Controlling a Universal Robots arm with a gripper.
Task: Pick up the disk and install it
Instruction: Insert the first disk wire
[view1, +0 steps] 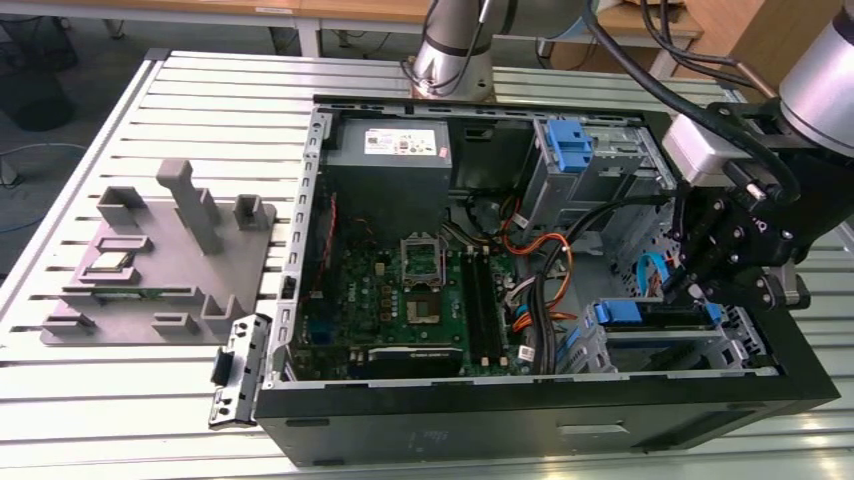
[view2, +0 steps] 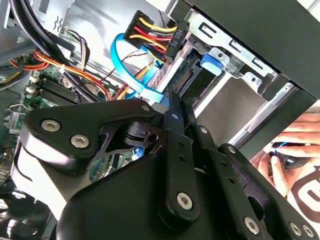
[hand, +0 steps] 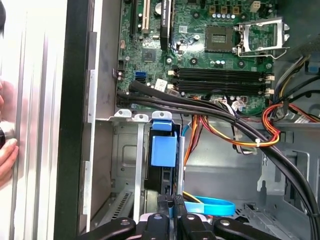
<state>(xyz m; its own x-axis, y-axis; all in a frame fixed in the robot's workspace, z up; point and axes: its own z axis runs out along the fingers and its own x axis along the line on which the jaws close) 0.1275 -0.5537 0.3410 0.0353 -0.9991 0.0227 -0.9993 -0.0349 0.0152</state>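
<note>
The disk (view1: 649, 316) lies in the lower drive bay at the near corner of the open computer case (view1: 534, 420), on the exterior view's right; its blue rails show at the bay mouth. In the first wrist view I see the disk (hand: 159, 181) edge-on under its blue tab (hand: 164, 150). My gripper (view1: 687, 290) hovers just above the bay, right behind the disk's connector end (view2: 190, 75). In both wrist views the gripper (hand: 172, 204) (view2: 171, 100) has its fingers closed on a blue flat cable.
A blue flat cable (view2: 131, 70) and orange-yellow power wires (hand: 240, 137) crowd the space beside the bay. The motherboard (view1: 400, 300) and grey power supply (view1: 390, 150) fill the case. A grey fixture (view1: 160, 260) stands outside. A person's hand (view2: 292, 145) rests by the case wall.
</note>
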